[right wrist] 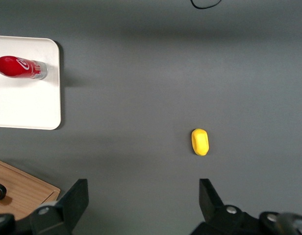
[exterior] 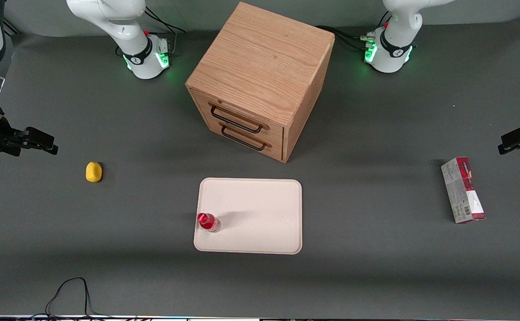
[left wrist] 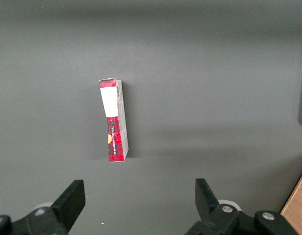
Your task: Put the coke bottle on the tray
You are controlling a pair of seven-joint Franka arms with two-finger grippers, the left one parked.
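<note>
The small red coke bottle (exterior: 208, 222) stands upright on the cream-white tray (exterior: 260, 214), near the tray's corner that is nearest the front camera at the working arm's end. It also shows in the right wrist view (right wrist: 19, 67) on the tray (right wrist: 28, 105). My right gripper (exterior: 41, 142) hangs high at the working arm's end of the table, well away from the tray. In the right wrist view the gripper (right wrist: 143, 193) is open and empty above bare grey table.
A yellow lemon-like lump (exterior: 93, 171) lies on the table between the gripper and the tray; it also shows in the right wrist view (right wrist: 200, 141). An oak two-drawer box (exterior: 260, 80) stands farther from the camera than the tray. A red-and-grey carton (exterior: 463, 190) lies toward the parked arm's end.
</note>
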